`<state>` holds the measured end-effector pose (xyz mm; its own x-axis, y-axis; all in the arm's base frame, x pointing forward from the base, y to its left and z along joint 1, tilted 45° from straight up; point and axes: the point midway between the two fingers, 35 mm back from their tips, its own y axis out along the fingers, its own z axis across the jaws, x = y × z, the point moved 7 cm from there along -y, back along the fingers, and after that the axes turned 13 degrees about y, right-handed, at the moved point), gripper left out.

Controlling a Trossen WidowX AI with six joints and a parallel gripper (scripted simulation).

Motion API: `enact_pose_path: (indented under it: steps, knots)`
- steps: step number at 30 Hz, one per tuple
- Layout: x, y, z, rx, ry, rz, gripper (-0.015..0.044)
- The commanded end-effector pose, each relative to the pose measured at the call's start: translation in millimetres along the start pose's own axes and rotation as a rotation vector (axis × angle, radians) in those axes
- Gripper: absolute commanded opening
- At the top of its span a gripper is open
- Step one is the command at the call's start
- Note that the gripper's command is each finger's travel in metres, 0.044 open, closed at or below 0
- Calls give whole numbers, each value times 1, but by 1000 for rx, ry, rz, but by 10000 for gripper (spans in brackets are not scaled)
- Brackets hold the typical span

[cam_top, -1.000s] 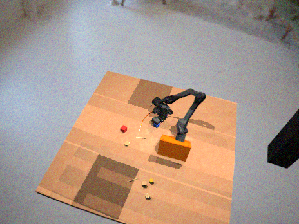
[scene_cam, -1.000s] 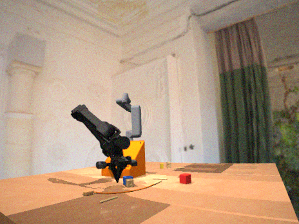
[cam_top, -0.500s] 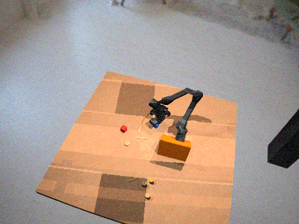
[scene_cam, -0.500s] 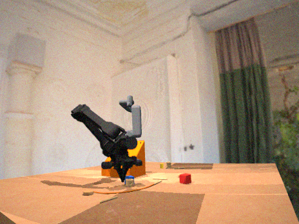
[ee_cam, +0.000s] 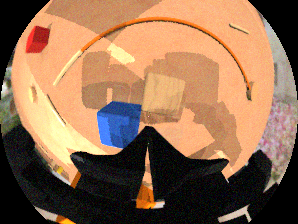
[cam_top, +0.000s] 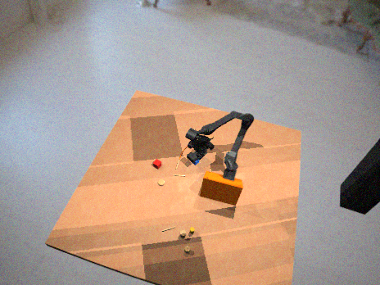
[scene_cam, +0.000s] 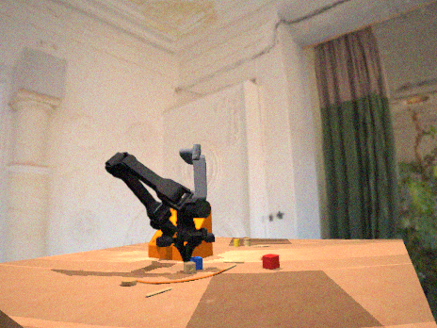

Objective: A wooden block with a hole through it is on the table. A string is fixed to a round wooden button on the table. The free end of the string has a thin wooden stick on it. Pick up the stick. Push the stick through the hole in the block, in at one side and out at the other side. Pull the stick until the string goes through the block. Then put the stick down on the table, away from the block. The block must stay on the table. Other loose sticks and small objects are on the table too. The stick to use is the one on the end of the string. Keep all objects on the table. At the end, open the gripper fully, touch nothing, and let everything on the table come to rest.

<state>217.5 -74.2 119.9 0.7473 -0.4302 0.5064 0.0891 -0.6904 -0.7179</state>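
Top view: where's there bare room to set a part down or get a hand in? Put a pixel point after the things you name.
Best patch: bordered by the pale disc [cam_top: 161, 183] [ee_cam: 33, 94], the orange base [cam_top: 219, 190] [scene_cam: 202, 250] and the far loose stick [cam_top: 168, 228] [scene_cam: 263, 245]. Another: red cube [cam_top: 157, 164] [scene_cam: 270, 261] [ee_cam: 38, 39] to the nearest side edge. Crowded: fingers [scene_cam: 187, 252], block [scene_cam: 189, 268] [ee_cam: 162, 95], blue cube [cam_top: 196, 162] [scene_cam: 197, 263] [ee_cam: 119, 125], string [cam_top: 183, 151] [scene_cam: 174, 282] [ee_cam: 160, 19].

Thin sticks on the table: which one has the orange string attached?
The stick at the string's end nearer the red cube; the other sticks lie loose, no string attached.
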Motion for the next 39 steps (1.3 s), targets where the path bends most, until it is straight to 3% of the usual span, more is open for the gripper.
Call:
enact_pose_path:
  steps: [1, 15, 21, 26, 29, 39]
  knots:
    - [-1, 0, 6, -2, 5, -5, 0]
    - [-9, -1, 28, -6, 4, -11, 0]
    - [-10, -47, 30, -4, 4, -10, 0]
    - [-11, -41, 31, 4, -3, -8, 0]
    - [-6, -43, 36, 3, -146, -9, 79]
    - [27, -49, 75, -5, -1133, -10, 341]
